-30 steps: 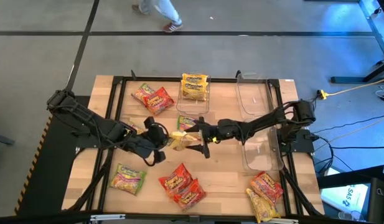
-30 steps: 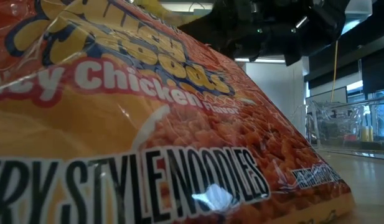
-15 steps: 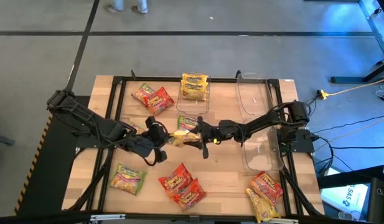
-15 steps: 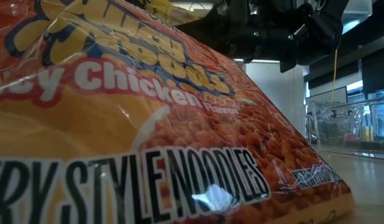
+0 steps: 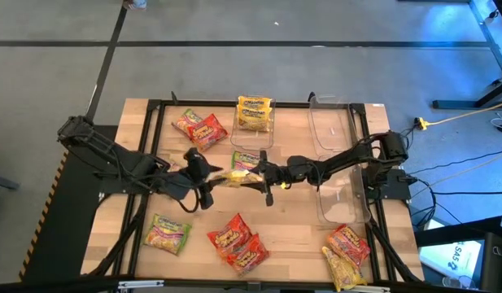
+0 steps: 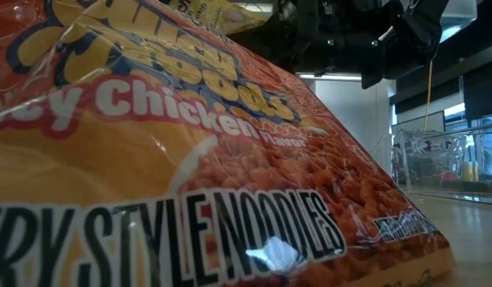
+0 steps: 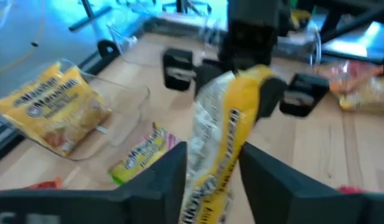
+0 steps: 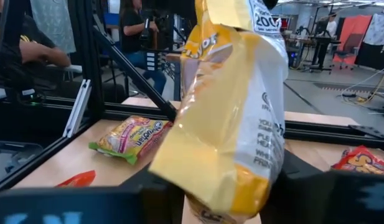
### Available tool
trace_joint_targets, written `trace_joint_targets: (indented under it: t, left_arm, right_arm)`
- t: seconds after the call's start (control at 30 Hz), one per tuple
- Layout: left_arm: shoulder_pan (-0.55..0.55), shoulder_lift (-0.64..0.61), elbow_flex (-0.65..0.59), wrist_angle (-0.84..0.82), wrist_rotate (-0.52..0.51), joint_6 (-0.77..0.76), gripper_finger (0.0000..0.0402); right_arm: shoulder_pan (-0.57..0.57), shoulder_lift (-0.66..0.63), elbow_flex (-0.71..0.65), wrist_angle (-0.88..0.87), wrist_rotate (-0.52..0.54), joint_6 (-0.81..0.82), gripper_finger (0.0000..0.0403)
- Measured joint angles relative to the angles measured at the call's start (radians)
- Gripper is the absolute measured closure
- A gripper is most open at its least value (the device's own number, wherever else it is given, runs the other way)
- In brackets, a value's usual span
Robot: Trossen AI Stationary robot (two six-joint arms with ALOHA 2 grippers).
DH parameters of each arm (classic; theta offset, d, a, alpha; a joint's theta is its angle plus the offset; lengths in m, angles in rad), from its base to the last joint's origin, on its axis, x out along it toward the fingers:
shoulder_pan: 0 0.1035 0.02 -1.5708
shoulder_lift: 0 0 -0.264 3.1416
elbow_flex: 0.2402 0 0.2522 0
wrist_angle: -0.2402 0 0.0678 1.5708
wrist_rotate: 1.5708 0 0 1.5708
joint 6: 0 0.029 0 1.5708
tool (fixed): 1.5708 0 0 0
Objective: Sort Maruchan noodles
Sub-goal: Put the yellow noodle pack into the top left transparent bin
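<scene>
Handover at mid-bench (image 5: 299,236): a yellow packet (image 5: 237,176) hangs between both grippers above the wood. Right gripper (image 5: 257,173) is clamped on one end. Left gripper (image 5: 208,177) has fingers (image 7: 160,177) either side of the other end; grip or gap cannot be told. Two more yellow packets lie in the far bin (image 5: 252,134); red and green packets lie scattered around.

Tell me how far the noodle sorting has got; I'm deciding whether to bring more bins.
Early. Done: yellow packets sit in one clear bin. In hand: a yellow packet hangs mid-table between the left gripper and the right gripper, apparently a handover. Left: red packets, green ones, and a corner pile lie loose. Two bins look empty.
</scene>
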Motion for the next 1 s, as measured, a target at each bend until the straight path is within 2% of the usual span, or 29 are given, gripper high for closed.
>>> trace_joint_targets:
  t: [0.2,0.43,0.77,1.0]
  left_arm:
    - [0.001,-0.035,0.0,-0.012,-0.052,0.035,0.0196]
    - [0.006,-0.014,0.0,-0.014,-0.054,0.019,0.0187]
    - [0.006,-0.01,0.0,-0.009,0.085,0.002,0.0183]
    - [0.017,-0.01,0.0,-0.011,0.111,0.0,0.0146]
  right_arm:
    - [0.0,-0.018,-0.018,-0.001,0.0,-0.022,0.0292]
    - [0.0,-0.02,-0.018,0.0,-0.004,-0.022,0.0292]
    - [0.0,-0.041,-0.018,-0.005,-0.01,-0.023,0.0291]
    - [-0.001,-0.056,-0.018,-0.018,-0.007,-0.025,0.029]
